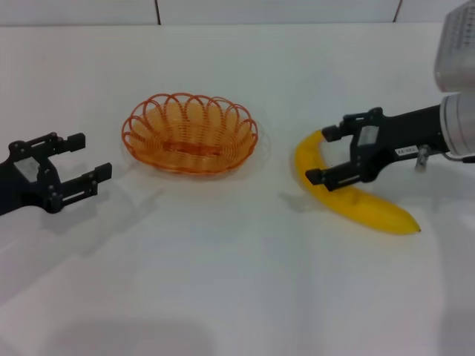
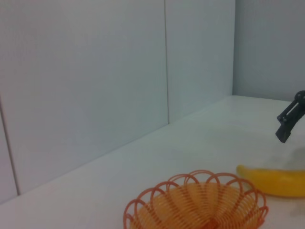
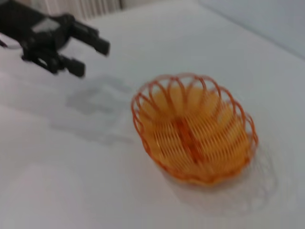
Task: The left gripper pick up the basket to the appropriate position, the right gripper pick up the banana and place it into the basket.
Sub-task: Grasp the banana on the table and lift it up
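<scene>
**A:** What should you worry about from here?

**B:** Your right end effector stands wide open, hovering above the banana near its upper curve and, as far as I can tell, not yet pressing it. The banana looks smooth, and you are well off its middle, so if you close there it may swing or slip out when lifted. A curved body could also roll on the worktop as the fingers meet it.

**A:** And the basket?

**B:** The basket sits empty, flat on the worktop, between your two arms. Your left end effector is also wide open, beside the basket's left end but clearly apart from it. The looped wire rim is thin; a shallow pinch could tip it or miss between loops.

**A:** How far is the banana from the basket?

**B:** Near, just to its right, not touching.
</scene>
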{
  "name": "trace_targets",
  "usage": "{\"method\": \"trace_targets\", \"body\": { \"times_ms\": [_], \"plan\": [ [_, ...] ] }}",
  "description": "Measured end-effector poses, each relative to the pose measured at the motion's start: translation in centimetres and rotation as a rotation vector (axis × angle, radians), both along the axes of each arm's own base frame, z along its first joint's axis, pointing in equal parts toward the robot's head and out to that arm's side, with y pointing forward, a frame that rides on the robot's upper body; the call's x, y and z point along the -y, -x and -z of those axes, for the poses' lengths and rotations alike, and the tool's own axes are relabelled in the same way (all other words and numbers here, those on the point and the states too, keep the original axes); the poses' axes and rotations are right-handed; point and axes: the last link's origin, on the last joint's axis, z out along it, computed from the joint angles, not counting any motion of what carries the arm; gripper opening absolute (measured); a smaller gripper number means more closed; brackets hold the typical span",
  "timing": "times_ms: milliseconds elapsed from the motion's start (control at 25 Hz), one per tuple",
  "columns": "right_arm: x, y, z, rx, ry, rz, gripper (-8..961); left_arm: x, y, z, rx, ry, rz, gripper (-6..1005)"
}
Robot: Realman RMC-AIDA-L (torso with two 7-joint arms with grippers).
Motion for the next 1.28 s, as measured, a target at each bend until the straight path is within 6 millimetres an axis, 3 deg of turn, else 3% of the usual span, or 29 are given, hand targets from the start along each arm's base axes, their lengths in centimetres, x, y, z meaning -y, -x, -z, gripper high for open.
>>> {"method": "trace_targets", "body": {
  "times_ms": [200,440,1280],
  "plan": [
    [1.1,1.0,0.1,0.134,0.030,0.061,894,0.6,0.7,0.1,-0.012,-0.002,-0.016,688],
    [1.0,0.6,0.8,0.224,0.053,0.109,890,0.7,0.8,0.3,-0.011,-0.003,-0.018,688],
    [-0.5,-1.4,3.0,0.280,0.061,0.175,878,0.6,0.8,0.5,-0.019,-0.004,-0.017,689]
  ]
}}
